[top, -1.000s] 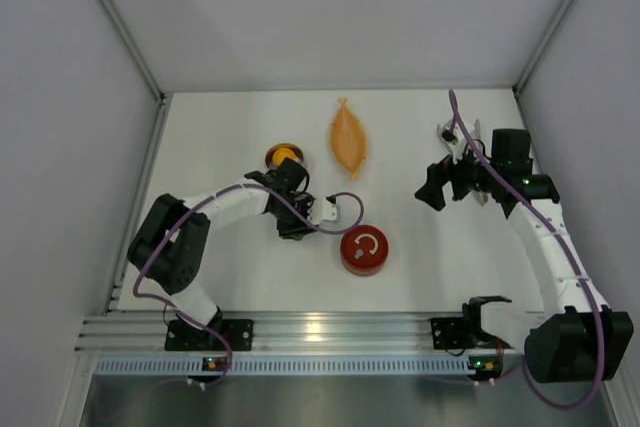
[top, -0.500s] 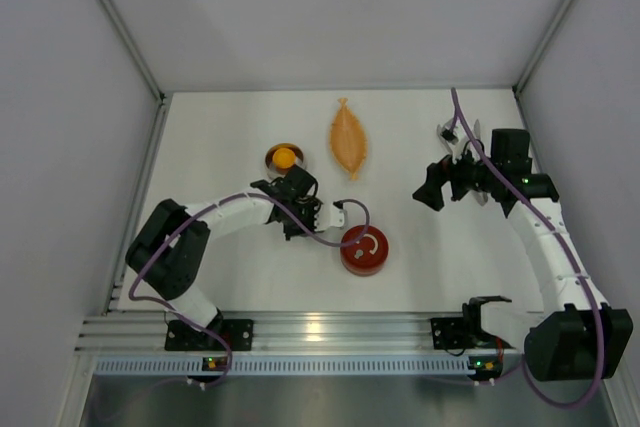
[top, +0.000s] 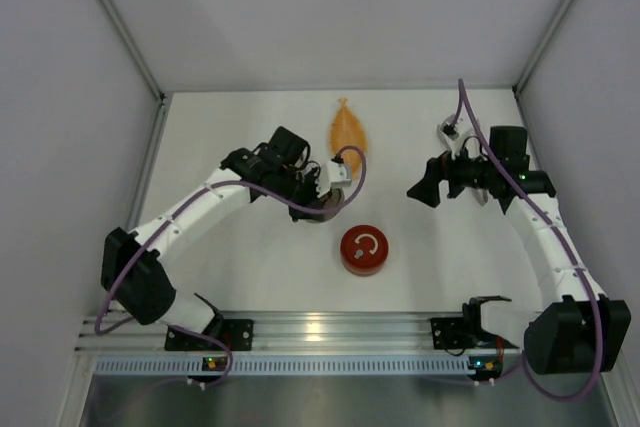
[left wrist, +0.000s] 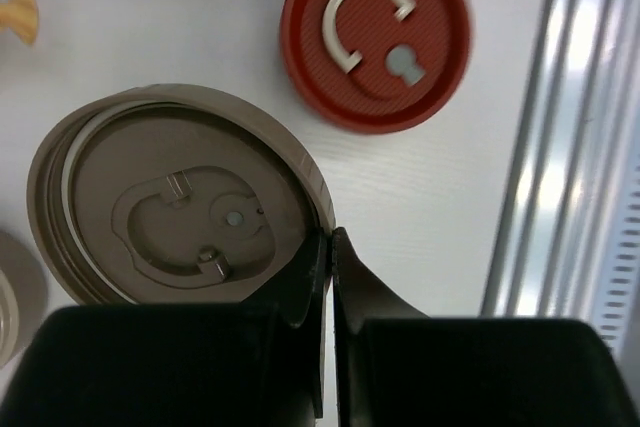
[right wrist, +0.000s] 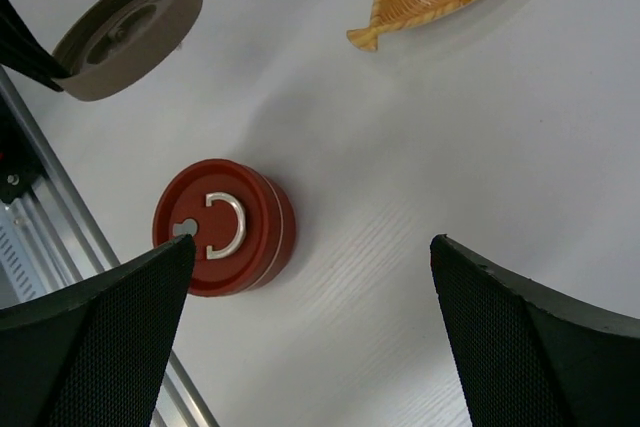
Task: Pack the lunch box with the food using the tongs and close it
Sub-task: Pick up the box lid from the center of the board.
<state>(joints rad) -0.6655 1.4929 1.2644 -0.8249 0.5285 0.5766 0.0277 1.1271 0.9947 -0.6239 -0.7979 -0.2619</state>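
Lunch box lid (left wrist: 190,207), tan, hollow side showing, hangs tilted over mid-bench (top: 420,257). Left arm reaches mid-bench; left tool (left wrist: 328,247) pinches the lid's rim. Right arm is bent leftward, right tool (right wrist: 312,247) spread wide, empty. Red tin (right wrist: 222,227) sits near-centre.

The left gripper (left wrist: 328,239) has its two black fingers (left wrist: 300,287) pressed together on the near right rim of a brown lid (left wrist: 185,202). The lid shows a recessed round face with a raised C-shaped moulding in the middle. Up and to the right of the lid, apart from it, sits a red tin (left wrist: 375,37) with a white curved handle (left wrist: 352,22) on top, slightly blurred. Both are seen against a white table (left wrist: 180,17). Far right of the lid runs a metal rail (left wrist: 560,147). Up and left of the lid, an orange tip (left wrist: 20,15) pokes in at the edge.
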